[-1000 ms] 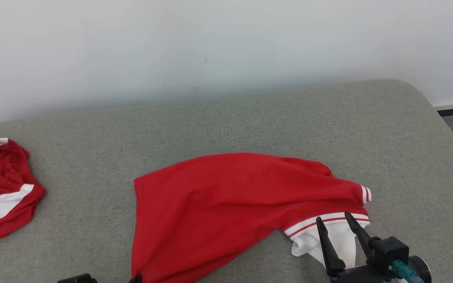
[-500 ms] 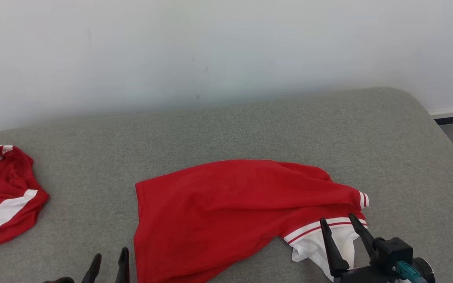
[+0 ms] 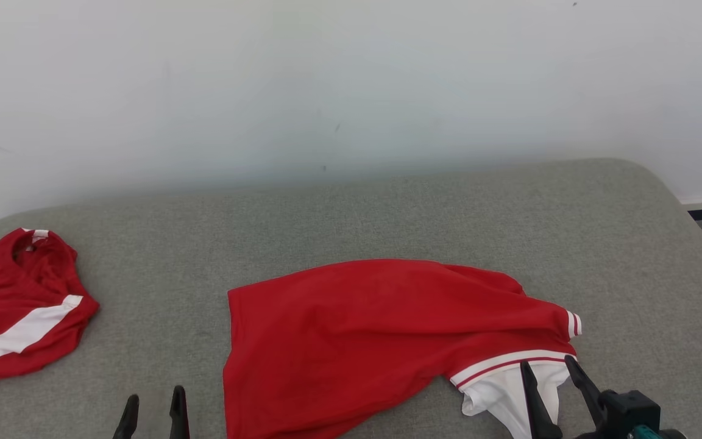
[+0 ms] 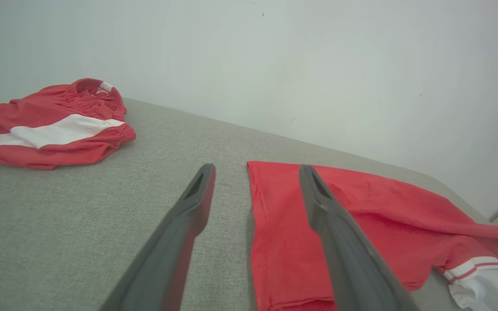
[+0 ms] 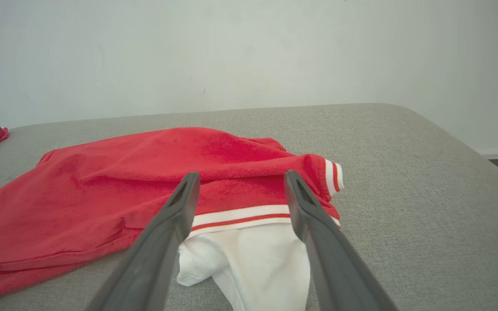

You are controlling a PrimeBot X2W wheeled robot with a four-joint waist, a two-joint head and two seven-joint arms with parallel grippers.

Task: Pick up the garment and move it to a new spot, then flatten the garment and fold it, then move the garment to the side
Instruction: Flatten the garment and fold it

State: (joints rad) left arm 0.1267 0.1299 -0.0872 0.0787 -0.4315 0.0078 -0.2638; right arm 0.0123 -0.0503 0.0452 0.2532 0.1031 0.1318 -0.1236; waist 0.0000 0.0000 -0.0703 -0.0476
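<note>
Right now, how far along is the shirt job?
Apparently done: the shirt lies loose on the cushion. In hand: nothing; left fingers and right fingers stand open, empty, by its near corners. Remaining: its right end is bunched, white part showing, so flattening, folding and moving aside.

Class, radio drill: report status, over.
Shirt rumpled on grey pad. Left hand open beside its left edge. Right hand open at its white end. Other red garment far left, out of the way.
</note>
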